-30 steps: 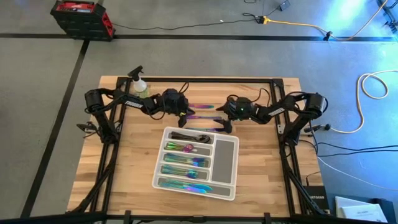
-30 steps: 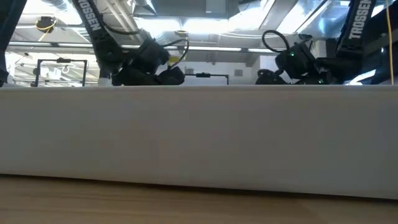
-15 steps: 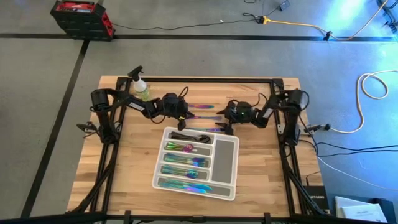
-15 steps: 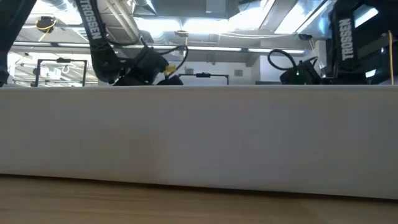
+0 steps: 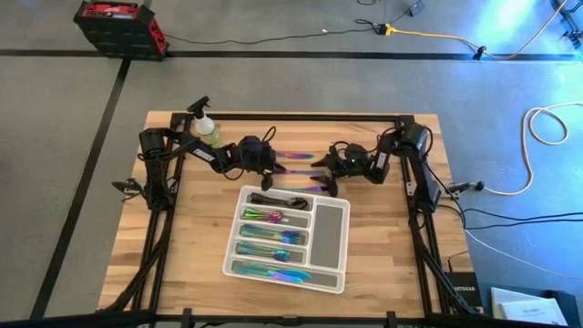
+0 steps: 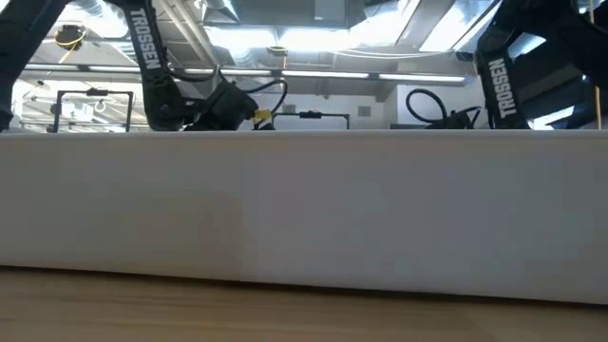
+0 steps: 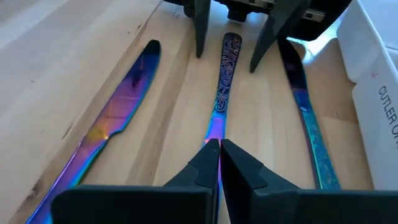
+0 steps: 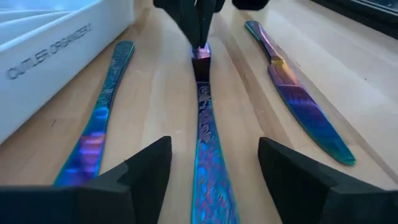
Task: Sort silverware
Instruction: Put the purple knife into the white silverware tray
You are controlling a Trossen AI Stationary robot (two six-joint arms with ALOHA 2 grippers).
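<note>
The white tray on the worktop is filled with rainbow silverware in its slots. Three more pieces are laid beside it. The middle one is just below the left gripper's shut fingers. The right gripper's fingers are spread wide around it.

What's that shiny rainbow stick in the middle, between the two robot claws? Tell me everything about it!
It is the middle utensil, a slim metal piece shining purple, blue and pink, with swirly patterns on its handle. It lies flat on the wooden table, between a rainbow knife and another rainbow piece. The left gripper is shut just above one end. The right gripper is open, one finger on each side of the other end.
</note>
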